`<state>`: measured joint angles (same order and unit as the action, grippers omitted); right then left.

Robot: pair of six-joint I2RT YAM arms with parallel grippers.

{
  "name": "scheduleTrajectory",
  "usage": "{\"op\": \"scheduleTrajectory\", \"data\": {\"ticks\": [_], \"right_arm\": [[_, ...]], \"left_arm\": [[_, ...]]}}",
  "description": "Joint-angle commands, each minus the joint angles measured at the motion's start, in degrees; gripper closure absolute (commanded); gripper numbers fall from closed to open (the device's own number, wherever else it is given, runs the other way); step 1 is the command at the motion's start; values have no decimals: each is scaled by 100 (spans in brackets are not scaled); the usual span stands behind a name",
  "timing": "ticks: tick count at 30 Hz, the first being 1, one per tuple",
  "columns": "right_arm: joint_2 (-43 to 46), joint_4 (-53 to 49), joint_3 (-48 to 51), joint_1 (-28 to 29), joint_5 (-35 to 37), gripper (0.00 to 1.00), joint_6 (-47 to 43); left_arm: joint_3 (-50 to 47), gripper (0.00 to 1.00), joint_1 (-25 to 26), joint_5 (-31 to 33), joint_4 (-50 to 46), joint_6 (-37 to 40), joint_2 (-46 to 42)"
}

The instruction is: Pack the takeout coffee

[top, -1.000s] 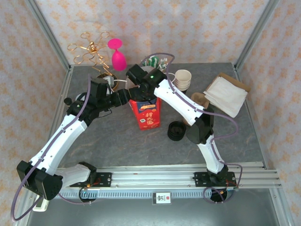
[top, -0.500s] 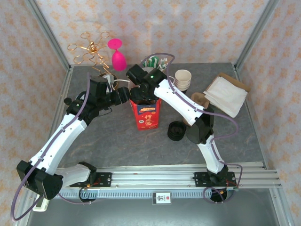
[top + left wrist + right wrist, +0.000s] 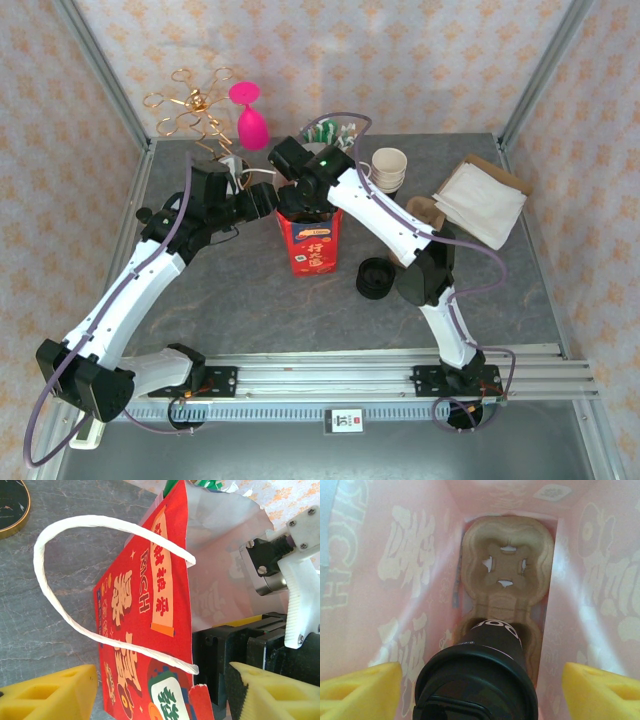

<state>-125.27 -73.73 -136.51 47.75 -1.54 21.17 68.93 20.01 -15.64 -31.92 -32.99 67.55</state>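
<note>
The takeout coffee (image 3: 476, 677) stands upright in the carrier (image 3: 507, 545) inside the bag (image 3: 375, 580) at six o'clock, between the open fingers of the right claw (image 3: 480, 680).

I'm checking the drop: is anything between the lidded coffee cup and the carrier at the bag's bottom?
Nothing visible. The dark paper cup with black plastic lid seems seated in the near socket of the brown cardboard carrier, inside the red paper bag.

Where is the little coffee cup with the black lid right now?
In the right wrist view, the coffee cup stands inside the red paper bag, in a pocket of the cardboard carrier at the bag's bottom.
</note>
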Motion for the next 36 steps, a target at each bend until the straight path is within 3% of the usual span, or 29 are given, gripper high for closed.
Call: {"op": "scheduleTrajectory", "data": {"ticks": [1,36], "right_arm": [[303,-123,-131,-46,32,18,43],[382,-123,-200,-49,-47,20,46]], "left_arm": [[156,30,59,106,50,0,30],[165,31,64,129,72,-14,9]]}}
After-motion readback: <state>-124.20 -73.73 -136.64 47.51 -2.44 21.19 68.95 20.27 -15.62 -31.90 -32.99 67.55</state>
